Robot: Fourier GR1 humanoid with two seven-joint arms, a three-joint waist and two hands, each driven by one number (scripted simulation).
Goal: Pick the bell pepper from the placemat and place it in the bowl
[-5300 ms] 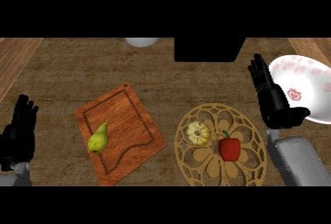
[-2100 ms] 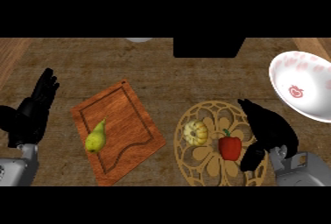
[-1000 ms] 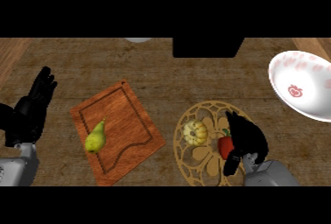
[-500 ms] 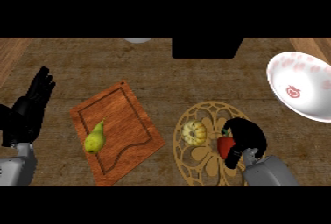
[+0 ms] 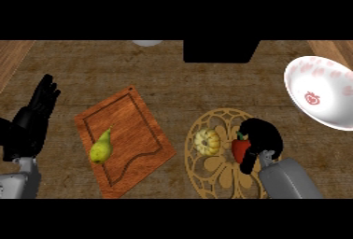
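Observation:
A red bell pepper [image 5: 240, 149] stands on the round tan openwork placemat [image 5: 214, 179] at the lower middle right. My right hand [image 5: 261, 138] is curled round the pepper's right side and hides part of it. A white bowl [image 5: 322, 93] with red markings lies at the right edge, up and to the right of that hand. My left hand [image 5: 31, 121] rests open at the left edge, fingers pointing up.
A small yellow squash [image 5: 206, 142] sits on the placemat just left of the pepper. A wooden cutting board [image 5: 131, 122] holds a green pear [image 5: 101, 147]. A black block [image 5: 221, 51] and a pale round object [image 5: 147, 43] lie along the far edge.
My right hand came down from beside the bowl onto the placemat and closed round the pepper. The left hand rose a little and now stays still.

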